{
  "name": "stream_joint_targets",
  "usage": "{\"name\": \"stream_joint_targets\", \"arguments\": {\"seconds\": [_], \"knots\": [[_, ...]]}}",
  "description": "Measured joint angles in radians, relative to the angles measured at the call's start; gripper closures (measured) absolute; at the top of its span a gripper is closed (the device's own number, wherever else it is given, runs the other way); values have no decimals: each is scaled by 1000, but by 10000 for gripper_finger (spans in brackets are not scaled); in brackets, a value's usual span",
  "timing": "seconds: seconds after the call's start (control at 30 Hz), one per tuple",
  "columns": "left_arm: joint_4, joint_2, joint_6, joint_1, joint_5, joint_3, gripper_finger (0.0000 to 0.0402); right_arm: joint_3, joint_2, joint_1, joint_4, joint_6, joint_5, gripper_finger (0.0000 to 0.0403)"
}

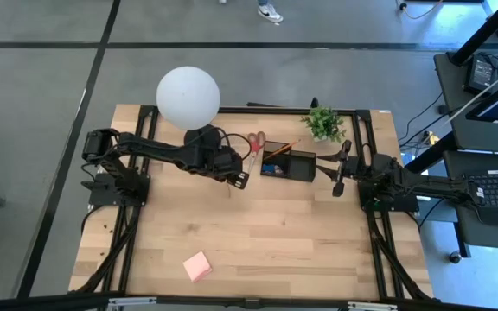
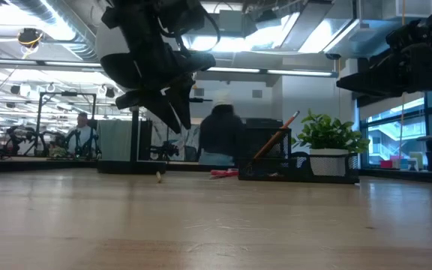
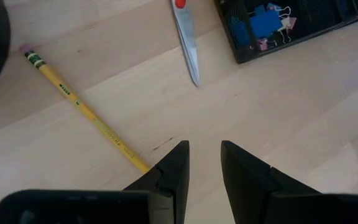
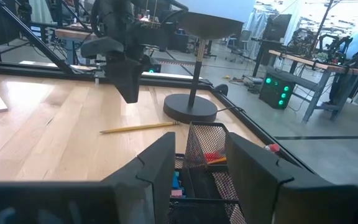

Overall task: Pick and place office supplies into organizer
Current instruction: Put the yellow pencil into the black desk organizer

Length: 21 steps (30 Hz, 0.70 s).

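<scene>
We judge the job partly done: the organizer (image 1: 287, 163), on the far side of the table between the lamp base (image 4: 190, 107) and the plant (image 1: 325, 123), already holds a pencil (image 2: 274, 140), a blue eraser (image 3: 265, 22) and clips (image 3: 283, 14). Left out are the scissors (image 3: 187, 41) just left of it, a second pencil (image 3: 82, 108) and the sticky-note pad (image 1: 198, 267) well apart near the front. The left gripper (image 3: 204, 163) hovers above that pencil, fingers apart and empty; the right gripper (image 4: 197, 163) waits just right of the organizer, fingers apart.
</scene>
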Motion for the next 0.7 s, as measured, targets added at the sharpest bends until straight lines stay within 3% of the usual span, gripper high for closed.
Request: {"name": "stream_joint_targets", "arguments": {"seconds": [0.3, 0.47, 0.7], "knots": [[-4, 0, -13, 3, 3, 0, 315, 0, 0, 0, 0, 0, 0, 258], [-4, 0, 55, 5, 3, 0, 315, 0, 0, 0, 1, 3, 0, 258], [-4, 0, 68, 8, 64, 0, 306, 0, 0, 0, 1, 3, 0, 258]]}}
